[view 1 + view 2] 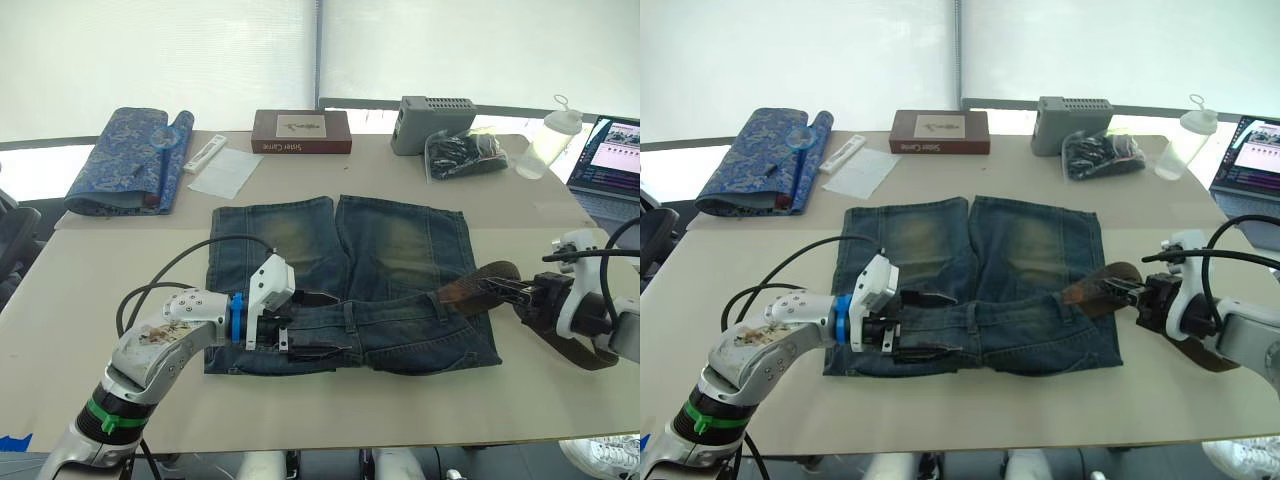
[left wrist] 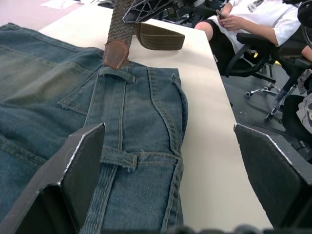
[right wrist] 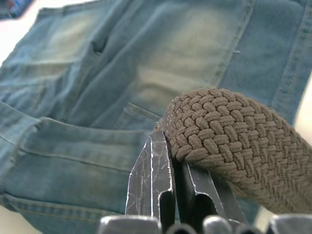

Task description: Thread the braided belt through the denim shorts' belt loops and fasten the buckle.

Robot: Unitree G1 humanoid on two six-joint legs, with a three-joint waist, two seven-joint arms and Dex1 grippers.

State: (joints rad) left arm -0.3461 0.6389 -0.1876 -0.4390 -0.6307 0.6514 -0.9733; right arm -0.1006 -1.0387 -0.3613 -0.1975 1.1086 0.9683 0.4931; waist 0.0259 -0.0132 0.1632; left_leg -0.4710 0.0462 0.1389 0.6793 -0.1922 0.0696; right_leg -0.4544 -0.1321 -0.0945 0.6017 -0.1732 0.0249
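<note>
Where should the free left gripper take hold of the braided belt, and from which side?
Judging by pose, the leather tip of the braided belt: flat and stiff, it lies at a belt loop. The left gripper could come from the robot's left along the waistband.

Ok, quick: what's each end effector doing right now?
Left end effector: open, over the shorts' waistband, holding nothing.
Right end effector: shut on the belt.
</note>
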